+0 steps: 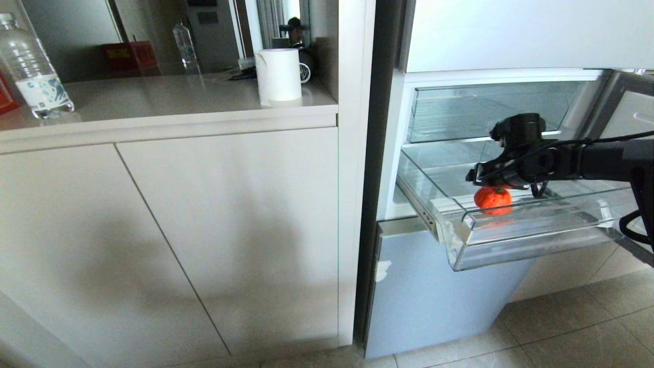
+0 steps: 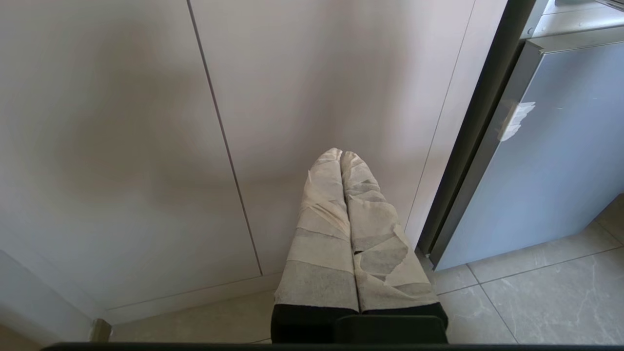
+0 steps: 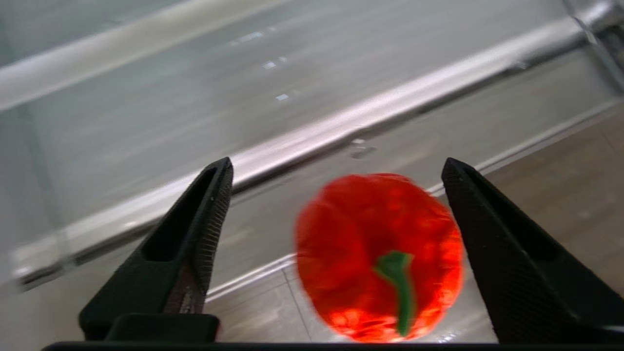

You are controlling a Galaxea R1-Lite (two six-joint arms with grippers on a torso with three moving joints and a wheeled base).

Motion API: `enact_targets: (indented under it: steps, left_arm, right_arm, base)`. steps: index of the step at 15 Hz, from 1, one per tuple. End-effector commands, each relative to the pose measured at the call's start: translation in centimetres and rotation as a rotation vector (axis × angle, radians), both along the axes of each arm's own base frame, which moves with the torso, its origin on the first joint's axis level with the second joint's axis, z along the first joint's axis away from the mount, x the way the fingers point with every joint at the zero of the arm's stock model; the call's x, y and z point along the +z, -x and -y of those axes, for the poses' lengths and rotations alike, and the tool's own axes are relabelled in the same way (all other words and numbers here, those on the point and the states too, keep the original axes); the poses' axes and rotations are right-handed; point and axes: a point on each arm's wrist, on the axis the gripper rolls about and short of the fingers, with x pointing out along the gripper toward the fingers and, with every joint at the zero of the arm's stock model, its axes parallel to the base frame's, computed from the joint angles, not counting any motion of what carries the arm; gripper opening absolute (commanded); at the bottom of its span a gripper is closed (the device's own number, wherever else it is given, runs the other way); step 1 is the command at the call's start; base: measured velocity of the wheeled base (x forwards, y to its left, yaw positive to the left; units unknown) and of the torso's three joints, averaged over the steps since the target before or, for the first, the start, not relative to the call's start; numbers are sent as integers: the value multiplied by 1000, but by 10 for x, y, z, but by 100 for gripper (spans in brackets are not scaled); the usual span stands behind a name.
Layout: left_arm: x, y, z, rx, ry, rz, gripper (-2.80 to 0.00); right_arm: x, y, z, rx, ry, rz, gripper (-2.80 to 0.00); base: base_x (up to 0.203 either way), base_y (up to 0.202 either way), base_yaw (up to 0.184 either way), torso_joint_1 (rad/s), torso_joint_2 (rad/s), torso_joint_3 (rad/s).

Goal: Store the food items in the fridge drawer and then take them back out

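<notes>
A: Which step is this?
B: Taking back out, I judge; the right gripper (image 3: 336, 214) hangs over the fridge drawer (image 1: 462, 250), jaws spread wide, gripping nothing; the red pepper (image 1: 493, 200) lies inside, at six o'clock from them.
A: Next?
B: Likely close on the pepper; left gripper (image 2: 341, 158) is parked, jaws closed, empty.

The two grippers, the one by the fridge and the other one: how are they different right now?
The right gripper has bare black fingers spread wide above the red food item in the fridge drawer; it holds nothing. The left gripper has pale-wrapped fingers pressed shut, empty, facing the cabinet door low near the floor. Both are two-fingered and taper to the tips.
</notes>
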Motion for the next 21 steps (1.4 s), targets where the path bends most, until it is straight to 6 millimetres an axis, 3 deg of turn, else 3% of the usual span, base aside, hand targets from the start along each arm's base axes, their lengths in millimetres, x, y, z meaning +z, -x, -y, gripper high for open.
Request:
enact_targets:
  steps: [1,11,19,20,21]
  left_arm:
    - [0,0,0,0,0,-2,-280]
    - [0,0,0,0,0,-1,-280]
    - [0,0,0,0,0,-1,-280]
    - [0,0,0,0,0,-1,-280]
    - [0,0,0,1,0,-1,-280]
  right_arm:
    - [-4,0,-6,-10,11,-19,0]
    - [-22,-4,-4,-129,87,-71,0]
    - [-37,-7,-15,-130,63,-97,0]
    - [-37,-7,-16,-129,63,-96,-280]
    - [-38,-8,-16,-128,61,-96,-280]
  base:
    - [0,0,0,0,0,0]
    - [0,0,0,0,0,0]
    - [0,0,0,0,0,0]
    - [0,0,0,0,0,0]
    - [0,0,0,0,0,0]
